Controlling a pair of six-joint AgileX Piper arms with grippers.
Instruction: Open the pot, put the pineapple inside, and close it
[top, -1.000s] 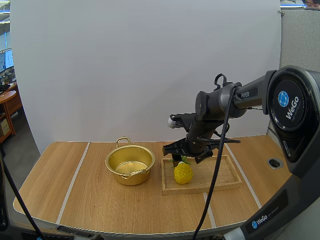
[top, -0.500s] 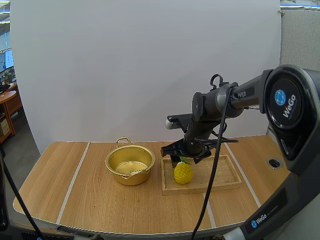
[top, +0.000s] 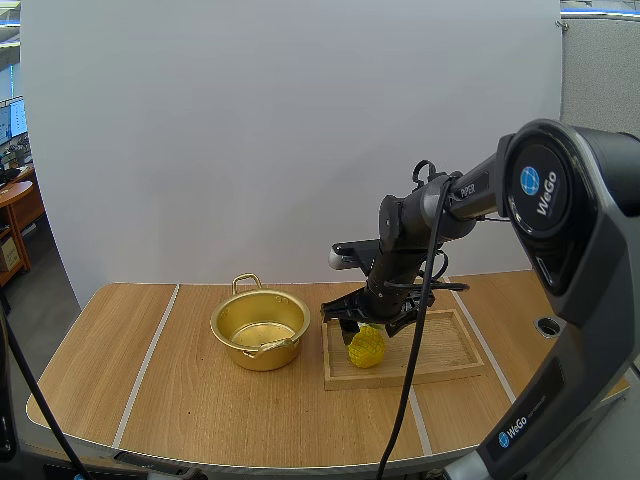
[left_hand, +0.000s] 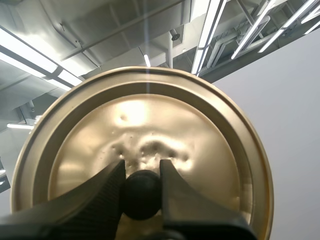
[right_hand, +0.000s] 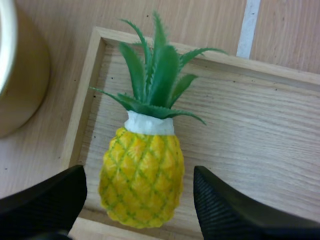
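The open, lidless gold metal pot (top: 260, 328) stands on the light wooden counter (top: 180, 400), just left of a shallow wooden tray (top: 445, 352). The yellow plastic pineapple (right_hand: 142, 175) lies flat in the tray's corner nearest the pot. The right jaws stand wide apart, with one ribbed black finger (right_hand: 230, 207) on either side of the fruit. Neither finger visibly touches it. From the high view, the arm hides the pineapple's green crown. In the right wrist view, the pot is cut off to a curved slice of its wall. The left jaws are pinched on the black round knob (left_hand: 142, 194) of the round gold lid (left_hand: 150, 125). Their fingers hide the lid's nearest edge. Where the lid hangs relative to the counter cannot be told.
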